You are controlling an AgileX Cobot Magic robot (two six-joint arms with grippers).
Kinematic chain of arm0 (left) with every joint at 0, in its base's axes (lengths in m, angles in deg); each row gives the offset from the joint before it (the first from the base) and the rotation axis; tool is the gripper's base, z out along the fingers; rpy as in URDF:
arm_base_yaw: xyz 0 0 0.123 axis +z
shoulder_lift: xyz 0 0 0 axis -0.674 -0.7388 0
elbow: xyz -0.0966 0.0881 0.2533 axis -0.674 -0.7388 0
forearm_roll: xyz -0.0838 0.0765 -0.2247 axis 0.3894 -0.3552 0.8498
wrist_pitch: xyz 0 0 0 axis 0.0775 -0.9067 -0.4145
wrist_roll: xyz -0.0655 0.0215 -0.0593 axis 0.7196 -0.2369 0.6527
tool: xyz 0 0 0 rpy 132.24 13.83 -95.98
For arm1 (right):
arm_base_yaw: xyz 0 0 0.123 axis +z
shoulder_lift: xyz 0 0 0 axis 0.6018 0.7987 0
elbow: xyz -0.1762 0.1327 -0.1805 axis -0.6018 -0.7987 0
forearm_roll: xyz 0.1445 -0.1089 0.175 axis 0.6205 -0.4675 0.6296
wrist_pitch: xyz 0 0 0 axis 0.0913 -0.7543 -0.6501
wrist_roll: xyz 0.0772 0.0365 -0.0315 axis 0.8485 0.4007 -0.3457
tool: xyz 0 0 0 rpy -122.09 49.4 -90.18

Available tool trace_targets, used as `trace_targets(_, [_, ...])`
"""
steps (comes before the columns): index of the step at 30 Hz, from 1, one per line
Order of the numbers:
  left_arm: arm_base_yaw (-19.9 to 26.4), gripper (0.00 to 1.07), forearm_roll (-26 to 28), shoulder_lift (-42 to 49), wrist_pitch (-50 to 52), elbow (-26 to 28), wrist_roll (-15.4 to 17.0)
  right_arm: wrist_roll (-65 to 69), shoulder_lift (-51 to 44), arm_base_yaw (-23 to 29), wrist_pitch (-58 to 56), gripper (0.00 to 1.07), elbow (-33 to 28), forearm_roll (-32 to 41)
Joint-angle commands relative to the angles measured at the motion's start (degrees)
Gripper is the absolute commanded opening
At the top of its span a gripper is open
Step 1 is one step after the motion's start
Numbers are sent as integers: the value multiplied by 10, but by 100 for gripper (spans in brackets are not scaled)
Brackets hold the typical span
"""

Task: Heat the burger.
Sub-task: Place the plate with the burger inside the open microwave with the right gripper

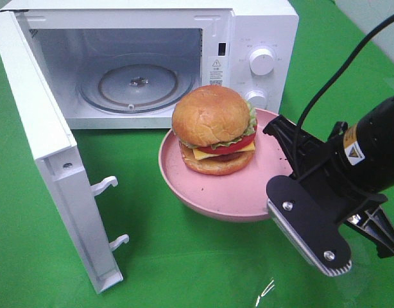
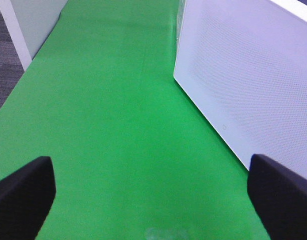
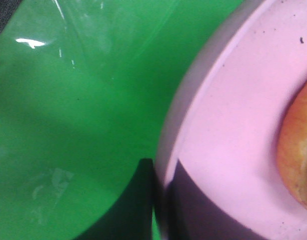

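— Where's the burger (image 1: 214, 130)?
— On the pink plate (image 1: 229, 196), toward its 11 o'clock, in front of the open microwave (image 1: 261, 32). Only the high view shows it whole.
— The right pincer (image 3: 161, 205)?
— Clamped on the plate's rim at about 4 o'clock. Its wrist view shows a jaw on each side of the rim.
— The left pincer (image 2: 153, 200)?
— Outside the high view. Its own camera shows jaws wide apart over green cloth (image 2: 118, 125), beside a white panel (image 2: 243, 75).
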Motion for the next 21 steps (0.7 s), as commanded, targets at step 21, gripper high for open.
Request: trace_targets(21, [1, 96, 1, 8, 0, -1, 0, -9, 125, 28, 33, 0, 139, 40])
